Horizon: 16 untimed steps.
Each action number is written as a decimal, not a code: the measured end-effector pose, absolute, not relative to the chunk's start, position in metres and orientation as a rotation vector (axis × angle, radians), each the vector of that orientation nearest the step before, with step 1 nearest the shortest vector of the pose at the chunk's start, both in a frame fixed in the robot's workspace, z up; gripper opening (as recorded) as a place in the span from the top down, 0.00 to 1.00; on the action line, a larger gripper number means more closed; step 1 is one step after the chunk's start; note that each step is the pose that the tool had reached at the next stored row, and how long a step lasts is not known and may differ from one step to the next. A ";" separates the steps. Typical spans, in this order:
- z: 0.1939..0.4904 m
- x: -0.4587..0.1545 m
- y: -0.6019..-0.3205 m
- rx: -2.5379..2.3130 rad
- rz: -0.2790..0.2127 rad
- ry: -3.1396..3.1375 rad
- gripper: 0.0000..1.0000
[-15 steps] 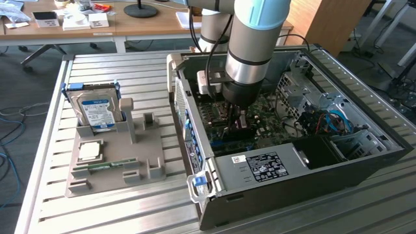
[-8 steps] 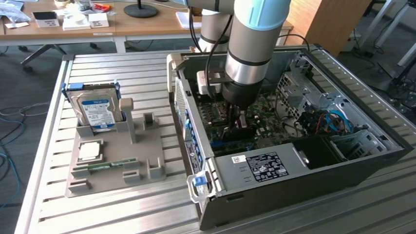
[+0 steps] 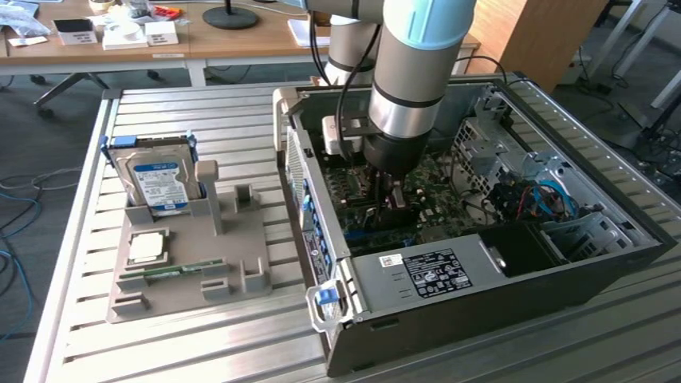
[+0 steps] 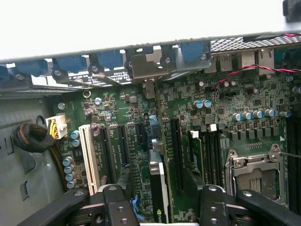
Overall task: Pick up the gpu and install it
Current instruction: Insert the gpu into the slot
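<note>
Near the centre of the exterior view, a grey robot arm with a pale blue joint cover reaches down into an open black metal computer case (image 3: 596, 263) lying on its side on a slatted aluminium table (image 3: 213, 351). Its black two-fingered gripper (image 3: 394, 209) hangs low over the green motherboard (image 3: 447, 191) in the middle of the case. Seen from the wrist view, the black fingers (image 4: 120, 207) stand wide apart at the lower edge of the frame, clasping nothing. Between them, the gpu (image 4: 159, 188), a thin dark expansion card with a pale edge, stands on its edge in a slot on the motherboard, running from lower centre up towards its silvery metal end bracket (image 4: 143, 66) at the case wall in the upper middle. A white expansion slot (image 4: 89, 160) lies at lower left, and a bare silver processor socket (image 4: 256, 176) at lower right. At the exterior view's left, a grey plastic parts holder (image 3: 186, 271) on the table carries a silver hard drive with a blue label (image 3: 159, 182), upright, and a narrow green memory stick (image 3: 171, 271) lying flat.
</note>
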State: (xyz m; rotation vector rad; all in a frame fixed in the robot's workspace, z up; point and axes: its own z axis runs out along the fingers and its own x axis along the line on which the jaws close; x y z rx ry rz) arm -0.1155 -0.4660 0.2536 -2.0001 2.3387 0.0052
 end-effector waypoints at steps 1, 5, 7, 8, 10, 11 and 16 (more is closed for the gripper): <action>0.254 -0.115 -0.466 -2.001 0.006 2.337 0.42; 0.254 -0.113 -0.466 -2.015 0.010 2.323 0.42; 0.254 -0.111 -0.466 -2.019 0.011 2.319 0.42; 0.254 -0.109 -0.466 -2.021 0.011 2.317 0.42; 0.254 -0.107 -0.466 -2.021 0.011 2.317 0.42; 0.254 -0.107 -0.466 -2.021 0.011 2.317 0.42; 0.255 -0.106 -0.466 -2.021 0.012 2.317 0.42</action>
